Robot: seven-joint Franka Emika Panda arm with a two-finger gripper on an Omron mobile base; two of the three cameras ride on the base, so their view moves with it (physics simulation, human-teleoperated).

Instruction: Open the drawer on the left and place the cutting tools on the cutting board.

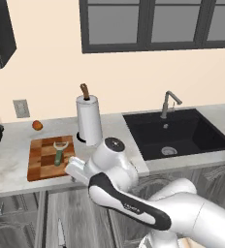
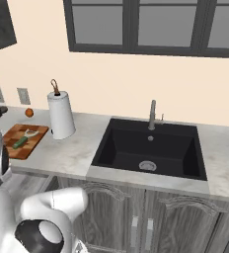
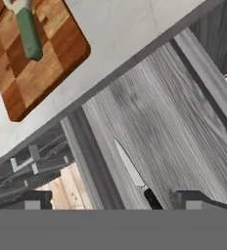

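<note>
A pale marble counter [image 1: 12, 172] runs under a dark-framed window, carrying a black sink [image 1: 177, 133], a paper-towel roll [image 1: 89, 119] and, toward its left end near the front edge, the cutting board [image 1: 44, 164]. The peeler [image 1: 59, 151] already lies on the board, green handle pointing toward the counter's front edge. The knife [image 3: 135, 175] rests in the opened drawer [image 3: 159, 132] below the counter, blade angled toward the drawer's back, black handle nearest the camera. In the hand view the gripper [image 3: 113, 199] hangs over the drawer with its two fingertips spread well apart, the knife's handle lying between them, closer to the right one. The knife looks light and rigid, but the flat blade is thin and slick, so the handle is probably the safer place to pinch, across its width. Lying flat on the drawer floor, it leaves little room beneath, so the fingers likely must descend squarely.
</note>
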